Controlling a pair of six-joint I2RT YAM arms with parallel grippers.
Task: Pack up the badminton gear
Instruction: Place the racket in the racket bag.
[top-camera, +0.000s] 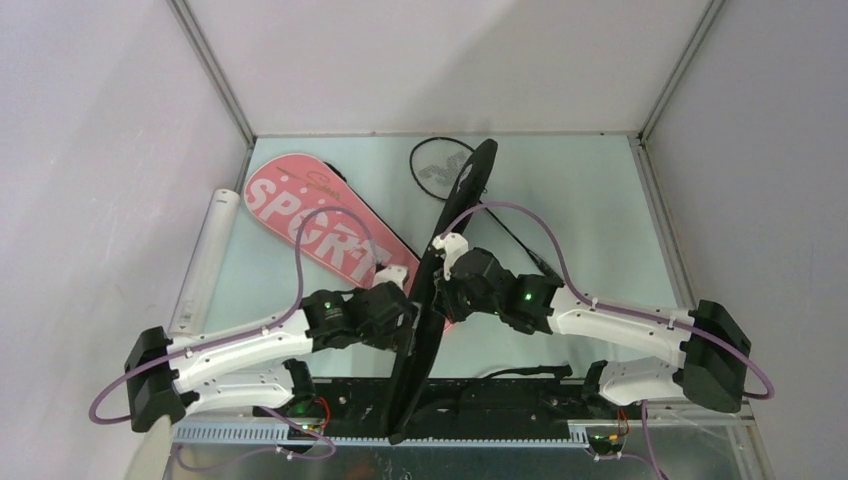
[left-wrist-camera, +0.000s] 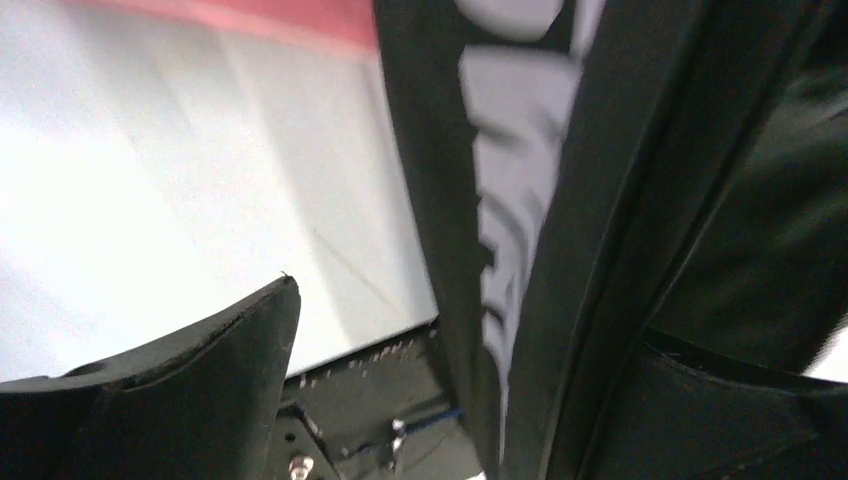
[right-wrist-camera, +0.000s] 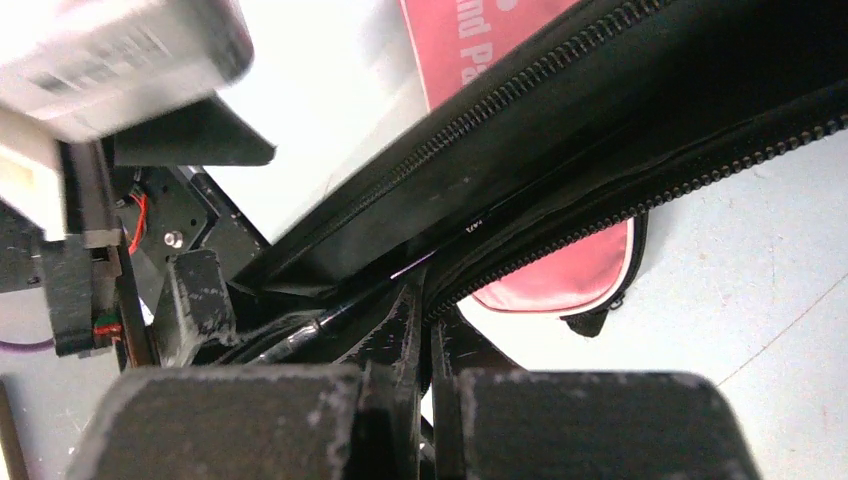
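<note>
The black bag (top-camera: 440, 265) stands on edge across the middle of the table, its zip open along the top. My right gripper (top-camera: 441, 292) is shut on the bag's zipped edge (right-wrist-camera: 520, 255). A thin dark shaft (right-wrist-camera: 296, 338) shows inside the opening. My left gripper (top-camera: 408, 322) is open beside the bag on its left. The lettered panel (left-wrist-camera: 520, 200) stands between its fingers (left-wrist-camera: 200, 380), close to the right one. The pink SPORT bag (top-camera: 320, 225) lies flat behind. A black racket (top-camera: 447, 166) lies at the back. The white tube (top-camera: 205, 260) rests along the left edge.
The table is boxed in by white walls with metal corner posts (top-camera: 215, 75). A black base plate (top-camera: 500, 395) and a perforated metal rail (top-camera: 450, 435) run along the near edge. Purple cables (top-camera: 520, 215) loop over both arms.
</note>
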